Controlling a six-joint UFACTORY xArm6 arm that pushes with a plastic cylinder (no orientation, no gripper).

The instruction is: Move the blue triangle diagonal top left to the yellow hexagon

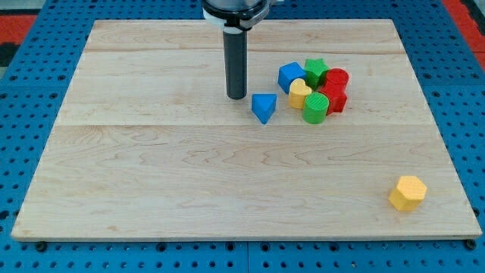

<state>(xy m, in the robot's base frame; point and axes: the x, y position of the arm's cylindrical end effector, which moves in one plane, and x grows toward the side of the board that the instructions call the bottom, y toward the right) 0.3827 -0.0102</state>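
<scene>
Nearest the view's bottom: front edge of the wooden board (227,220), pale planks with visible grain and seam lines, lying on a blue perforated table (23,129). Board is the biggest item and has no rim or compartments; blocks just sit flat on it.

Rod (236,64): dark, smooth cylinder, upright, hanging from a black mount at the view's top. My tip (237,97) is on the board just left of the blue triangle (263,108), slightly higher in view, small gap, not touching as far as I can tell. No pincer on this rig, so nothing to open or close and nothing held.

Cluster, right of the triangle, packed touching: blue block (289,76), chunky and angular, exact shape unclear; red block (334,91), looks like two stacked or adjacent pieces, can't tell; green star (315,70) at the top; green cylinder (315,109) at the bottom; yellow heart (299,93) in the middle.

Blue triangle: matte wedge, just left of the cluster, apart from it.

Yellow hexagon (408,192): alone near the board's bottom-right corner, well apart from everything else.
</scene>
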